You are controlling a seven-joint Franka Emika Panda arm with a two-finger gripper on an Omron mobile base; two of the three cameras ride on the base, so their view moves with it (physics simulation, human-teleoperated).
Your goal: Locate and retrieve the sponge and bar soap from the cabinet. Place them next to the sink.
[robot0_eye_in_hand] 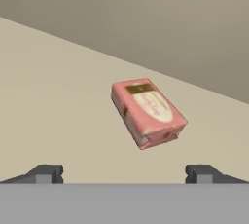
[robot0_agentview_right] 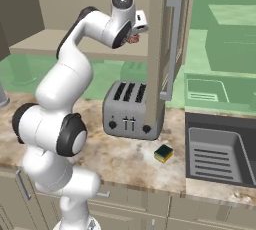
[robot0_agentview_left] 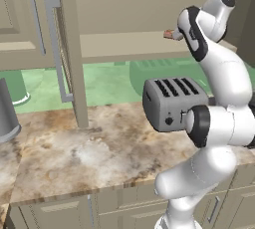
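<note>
Overhead, the cabinet [robot0_agentview_right: 90,4] stands with its tall door [robot0_agentview_right: 159,49] swung open, and the white arm reaches up onto its flat shelf; below it on the speckled counter [robot0_agentview_left: 60,158] sits the silver toaster [robot0_agentview_right: 127,110], with the sink [robot0_agentview_right: 220,154] off to the right. The sponge [robot0_agentview_right: 163,153] already lies on the counter between toaster and sink, close beside the basin. The bar soap [robot0_eye_in_hand: 147,112] rests flat on the shelf, turned askew, just ahead of the gripper [robot0_eye_in_hand: 124,174], whose jaws stand wide apart with nothing between them. It looks like a small, stiff, light bar (probably slick on its rounded edges), so I would judge the sounder hold to be across its narrower width, fingers on the two long sides, near the middle. Its pink top face carries a pale oval label and a dark band at the far end, but any writing there is too blurred to read.
</note>
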